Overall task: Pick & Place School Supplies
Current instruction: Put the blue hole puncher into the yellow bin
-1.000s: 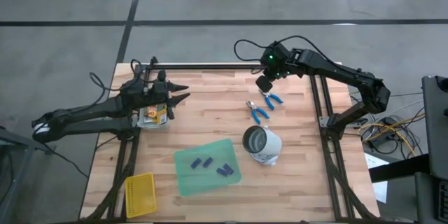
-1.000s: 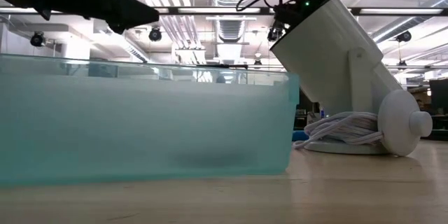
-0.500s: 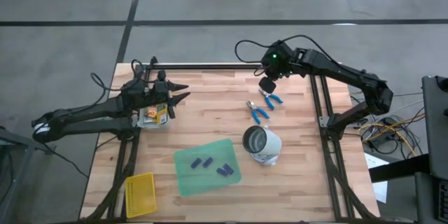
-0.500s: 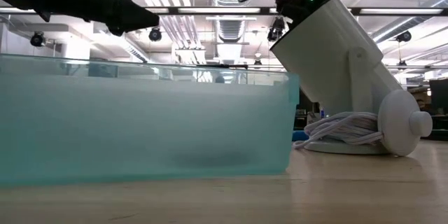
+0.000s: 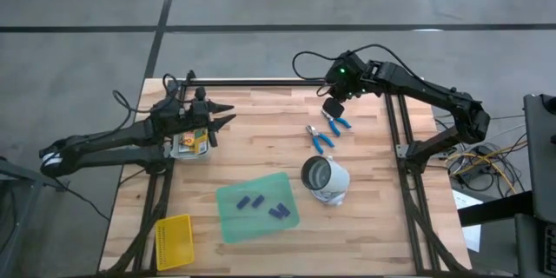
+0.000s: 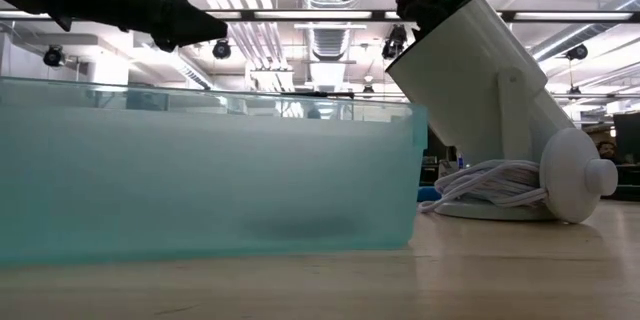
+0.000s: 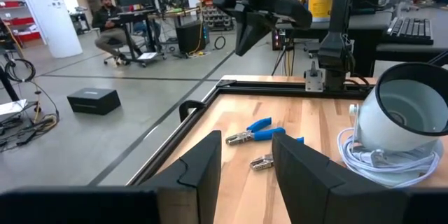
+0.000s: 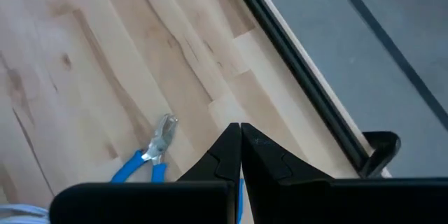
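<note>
The right gripper (image 8: 240, 155) has its jaws pressed together on nothing, hanging above the table's far edge just beyond the two blue-handled tools (image 5: 326, 130), which lie at about one o'clock from the table's middle. Its wrist view shows only one tool's metal nose and blue handle beside the fingertips; the left wrist view shows both tools lying on the wood side by side. The left gripper (image 5: 224, 115) at about ten o'clock has its jaws spread with nothing between them, just beside the crayon boxes (image 5: 191, 142). Only the high view shows those boxes and the purple-blue pieces (image 5: 262, 205) in the green bin (image 5: 256, 207) at six o'clock. A white lamp (image 5: 324, 179) lies at four o'clock; the low view shows its coiled cord, hidden from above.
</note>
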